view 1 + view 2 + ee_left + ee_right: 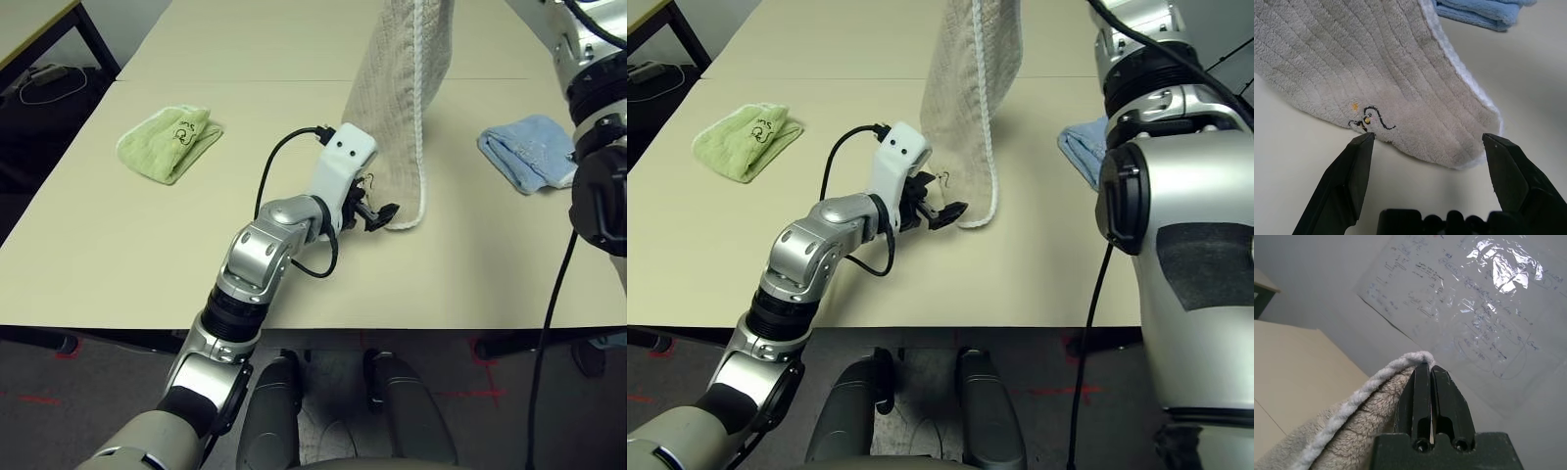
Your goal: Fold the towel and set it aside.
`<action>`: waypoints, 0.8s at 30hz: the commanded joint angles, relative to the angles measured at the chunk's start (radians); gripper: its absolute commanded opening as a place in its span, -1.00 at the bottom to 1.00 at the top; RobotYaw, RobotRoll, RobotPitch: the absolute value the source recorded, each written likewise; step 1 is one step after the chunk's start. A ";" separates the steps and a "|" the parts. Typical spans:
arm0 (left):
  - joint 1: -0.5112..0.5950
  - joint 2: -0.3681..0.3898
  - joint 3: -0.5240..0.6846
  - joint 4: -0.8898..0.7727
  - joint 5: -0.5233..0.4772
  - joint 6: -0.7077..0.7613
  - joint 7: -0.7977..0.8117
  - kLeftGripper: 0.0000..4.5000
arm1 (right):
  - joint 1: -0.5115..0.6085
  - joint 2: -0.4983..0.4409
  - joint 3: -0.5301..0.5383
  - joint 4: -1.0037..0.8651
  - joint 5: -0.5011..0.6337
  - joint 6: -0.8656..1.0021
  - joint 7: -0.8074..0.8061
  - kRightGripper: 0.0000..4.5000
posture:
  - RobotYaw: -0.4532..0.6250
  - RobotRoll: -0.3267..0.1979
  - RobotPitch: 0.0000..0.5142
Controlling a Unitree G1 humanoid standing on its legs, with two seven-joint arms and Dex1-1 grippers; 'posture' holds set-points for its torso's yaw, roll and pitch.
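- At far left on the table (pixel 118 264) we see a light green folded towel (pixel 168 141) with a dark scribbled mark on top that we cannot read; it lies well apart from both arms.
- Our left gripper (pixel 1427 161) stands wide open and holds nothing; its two black fingers (pixel 1349 181) straddle the lower edge of the towel (pixel 397 127) without pinching it; the forearm reaches forward and to the right, low over the table.
- The towel, beige with white stitched edging, hangs upright over the middle of the table, its bottom corner touching or just above the surface; near that hem we make out a small dark script logo (pixel 1371 120) with a yellow dot, not legible.
- Our right gripper (pixel 1431 382) is closed tight on the towel's top edge, raised high and pointing upward.
- A light blue folded towel (pixel 529 150) lies at the right.
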 commanded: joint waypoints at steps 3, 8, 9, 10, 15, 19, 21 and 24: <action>0.027 0.018 -0.086 0.010 0.043 -0.072 0.013 1.00 | -0.038 0.012 -0.011 0.003 0.010 0.031 -0.020 -0.98 | -0.01 0.25 -0.12; -0.016 -0.006 -0.142 0.089 0.078 -0.156 0.014 1.00 | -0.036 0.019 -0.007 0.004 0.006 0.038 -0.026 -0.98 | -0.01 0.25 -0.13; -0.035 -0.017 -0.144 0.102 0.081 -0.174 0.013 1.00 | -0.033 0.020 -0.005 0.005 0.004 0.040 -0.026 -0.98 | -0.02 0.25 -0.13; -0.051 -0.028 -0.144 0.108 0.080 -0.183 0.012 1.00 | -0.030 0.020 -0.004 0.005 0.002 0.043 -0.027 -0.98 | -0.02 0.25 -0.13; -0.095 -0.047 -0.116 0.074 0.051 -0.148 -0.002 1.00 | -0.016 0.020 0.004 0.009 -0.008 0.052 -0.035 -0.98 | -0.02 0.25 -0.13; -0.110 -0.053 -0.066 0.000 0.005 -0.045 -0.005 1.00 | 0.000 0.025 0.007 0.016 -0.016 0.065 -0.051 -0.98 | 0.03 0.25 -0.11; -0.111 -0.056 -0.058 -0.026 -0.009 -0.006 -0.002 1.00 | 0.004 0.030 0.006 0.018 -0.017 0.071 -0.058 -0.98 | 0.04 0.25 -0.12; -0.097 -0.050 -0.072 -0.052 -0.008 0.036 0.009 1.00 | 0.005 0.041 0.006 0.020 -0.018 0.079 -0.068 -0.98 | 0.07 0.25 -0.11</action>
